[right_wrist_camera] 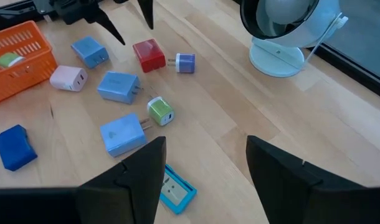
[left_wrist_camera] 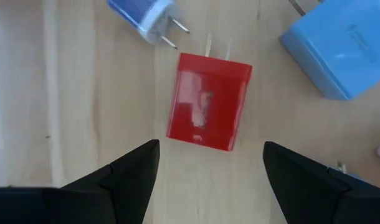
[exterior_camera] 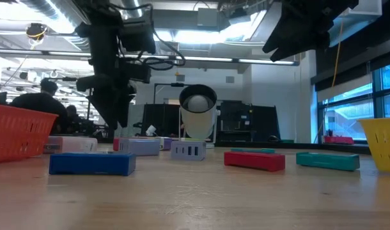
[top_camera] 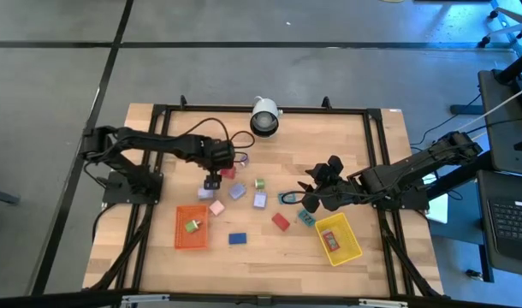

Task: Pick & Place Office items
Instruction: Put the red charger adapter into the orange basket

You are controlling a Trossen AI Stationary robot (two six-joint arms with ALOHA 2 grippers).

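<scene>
Red charger (left_wrist_camera: 208, 102) sits mid-frame on the bench (left_wrist_camera: 78, 93), prongs toward the top. Left tool (left_wrist_camera: 210, 171) w/ both fingers spread wide at the bottom, nothing between them. Blue-white plug (left_wrist_camera: 146, 15) upper left, light blue block (left_wrist_camera: 338, 43) upper right.

The office items (top_camera: 236, 190) lie scattered across the middle of the table (top_camera: 355, 145), between one tray (top_camera: 191, 227) toward the left arm's side and another tray (top_camera: 339, 239) toward the right arm's side, each tray with a piece in it. A lamp (top_camera: 264, 116) stands at the far edge, behind the scatter. The left claw (top_camera: 212, 181) hangs over the scatter's left part, directly above one piece (left_wrist_camera: 208, 109), and the right claw (top_camera: 311, 193) hangs over its right edge.
</scene>
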